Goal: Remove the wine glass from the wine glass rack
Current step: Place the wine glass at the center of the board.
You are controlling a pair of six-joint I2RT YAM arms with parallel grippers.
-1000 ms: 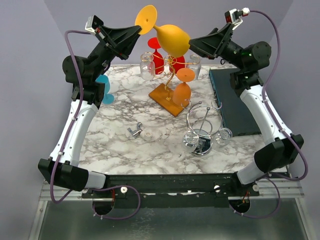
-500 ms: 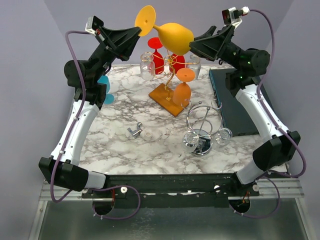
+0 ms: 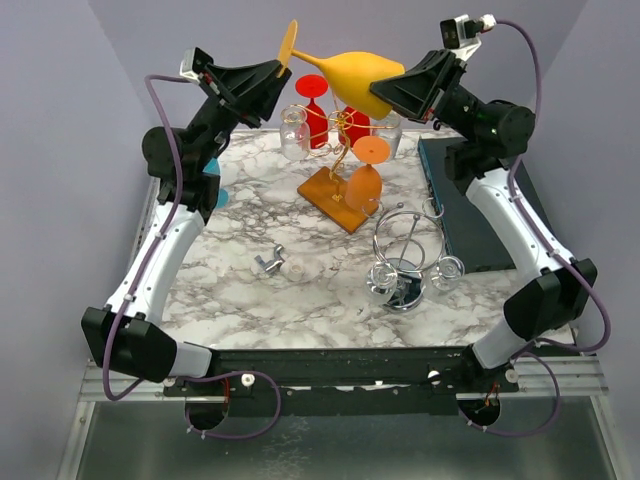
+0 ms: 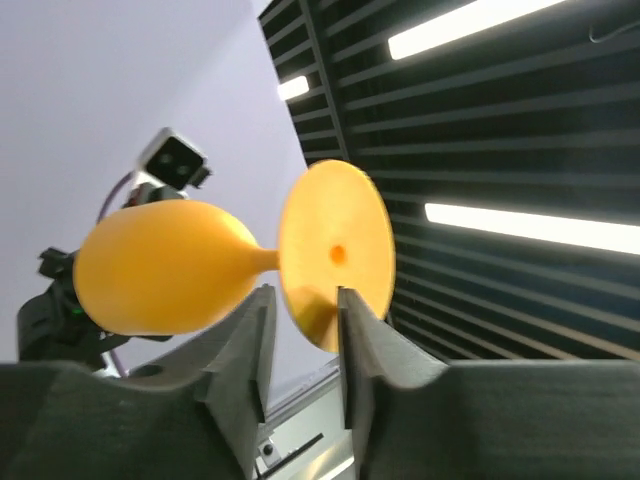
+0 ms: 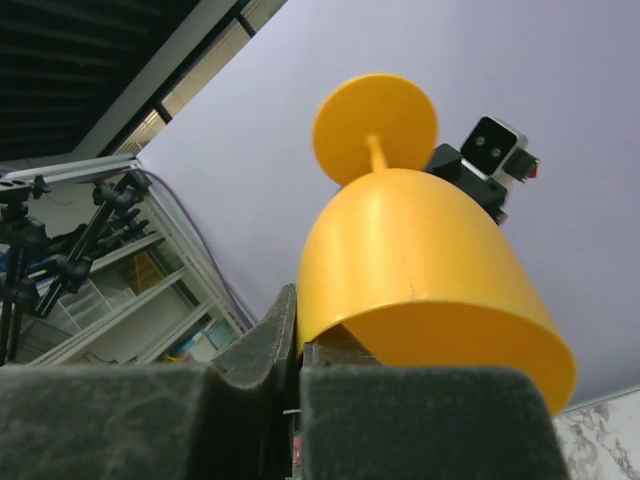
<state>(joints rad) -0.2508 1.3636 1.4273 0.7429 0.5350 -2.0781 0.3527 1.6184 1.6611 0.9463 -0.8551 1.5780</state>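
The yellow wine glass (image 3: 352, 74) hangs on its side high above the rack (image 3: 337, 192), a gold wire stand on an orange base. My right gripper (image 3: 386, 93) is shut on the rim of its bowl (image 5: 420, 270), one finger inside and one outside. My left gripper (image 3: 280, 72) is at the foot (image 4: 335, 250). Its jaws stand apart, with the disc's lower edge between them and daylight on the left side. In the left wrist view the bowl (image 4: 160, 265) points away toward the right arm.
An orange glass (image 3: 366, 182), red glasses (image 3: 316, 104) and a clear glass (image 3: 293, 134) stay on the rack. A chrome wire stand (image 3: 401, 258) is in front of it, a dark box (image 3: 476, 208) at the right, and a metal clip (image 3: 268, 263) nearer.
The right gripper came in open and shut on the bowl's rim. The left jaws, shut on the foot before, have parted. The glass has turned more level and moved slightly right.
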